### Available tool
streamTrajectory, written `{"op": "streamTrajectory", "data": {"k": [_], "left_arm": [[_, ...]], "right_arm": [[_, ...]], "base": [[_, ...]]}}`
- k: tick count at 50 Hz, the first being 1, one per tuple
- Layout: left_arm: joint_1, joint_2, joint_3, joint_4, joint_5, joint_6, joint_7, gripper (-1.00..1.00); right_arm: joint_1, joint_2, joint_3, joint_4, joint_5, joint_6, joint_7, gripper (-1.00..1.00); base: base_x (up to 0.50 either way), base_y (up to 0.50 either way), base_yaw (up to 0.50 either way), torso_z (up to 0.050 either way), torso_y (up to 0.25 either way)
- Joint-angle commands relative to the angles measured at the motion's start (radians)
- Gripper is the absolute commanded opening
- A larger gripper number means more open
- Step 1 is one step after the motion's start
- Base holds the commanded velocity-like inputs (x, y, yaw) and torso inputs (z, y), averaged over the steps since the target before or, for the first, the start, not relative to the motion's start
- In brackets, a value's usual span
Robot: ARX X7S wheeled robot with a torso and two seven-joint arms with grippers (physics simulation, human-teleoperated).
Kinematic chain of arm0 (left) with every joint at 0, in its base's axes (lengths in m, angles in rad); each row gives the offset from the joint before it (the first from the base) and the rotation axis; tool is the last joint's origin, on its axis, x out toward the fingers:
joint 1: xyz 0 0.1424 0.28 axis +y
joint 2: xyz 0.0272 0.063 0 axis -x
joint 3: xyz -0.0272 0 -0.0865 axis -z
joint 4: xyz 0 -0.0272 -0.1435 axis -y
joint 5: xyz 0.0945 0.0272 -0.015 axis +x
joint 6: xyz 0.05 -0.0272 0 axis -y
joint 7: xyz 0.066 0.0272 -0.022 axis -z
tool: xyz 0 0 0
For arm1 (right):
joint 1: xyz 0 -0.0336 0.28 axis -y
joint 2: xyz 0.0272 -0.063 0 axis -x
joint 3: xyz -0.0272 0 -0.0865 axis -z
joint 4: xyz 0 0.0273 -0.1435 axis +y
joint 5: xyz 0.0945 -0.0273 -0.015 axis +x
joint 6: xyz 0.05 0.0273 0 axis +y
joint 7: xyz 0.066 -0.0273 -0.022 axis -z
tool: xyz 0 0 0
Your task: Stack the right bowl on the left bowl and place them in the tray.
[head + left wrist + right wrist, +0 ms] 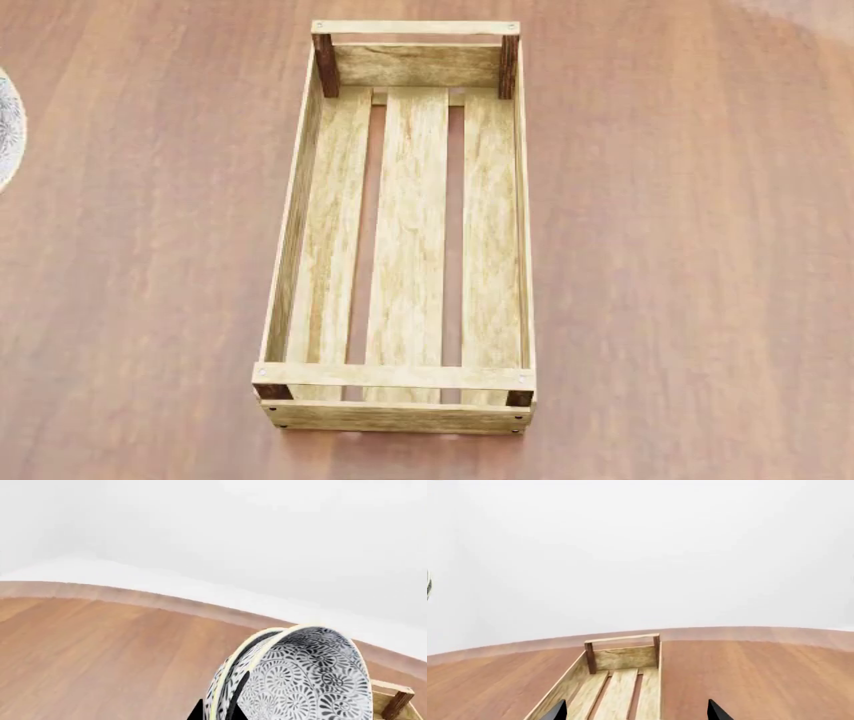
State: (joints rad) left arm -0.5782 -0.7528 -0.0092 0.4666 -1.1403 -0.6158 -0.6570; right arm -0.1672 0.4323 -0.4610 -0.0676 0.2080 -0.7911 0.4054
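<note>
While the left gripper (217, 711) is pinching two stacked bowls (300, 675) by their rims, one tray (400, 230) is sitting in the middle of the table (694, 250), and the right gripper (637, 711) is hanging spread wide.

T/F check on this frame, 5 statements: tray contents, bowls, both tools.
1. The tray holds nothing. True.
2. The two bowls are nested, in the left tool. True.
3. The bowls are plain white. False: black-and-white floral pattern.
4. The right tool grips a bowl. False: its fingers are spread apart with only the tray beyond them.
5. The tray floor has five planks. False: three.
</note>
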Motion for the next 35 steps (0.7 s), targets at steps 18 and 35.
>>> {"op": "streamTrajectory", "data": {"k": [18,35], "left_arm": [[-0.676,0.355,0.408,-0.003,0.05,-0.17,0.109,-1.0],[-0.677,0.545,0.57,-0.202,0.196,-0.08,0.198,-1.0]], "right_arm": [[-0.001,-0.014,0.035,0.015,0.005,-0.021,-0.02,1.0],[-0.003,-0.012,0.04,0.038,0.029,-0.041,-0.026,1.0]], "base": [[0.0,0.0,0.0,0.001,0.001],[0.0,0.0,0.0,0.0,0.001]]}}
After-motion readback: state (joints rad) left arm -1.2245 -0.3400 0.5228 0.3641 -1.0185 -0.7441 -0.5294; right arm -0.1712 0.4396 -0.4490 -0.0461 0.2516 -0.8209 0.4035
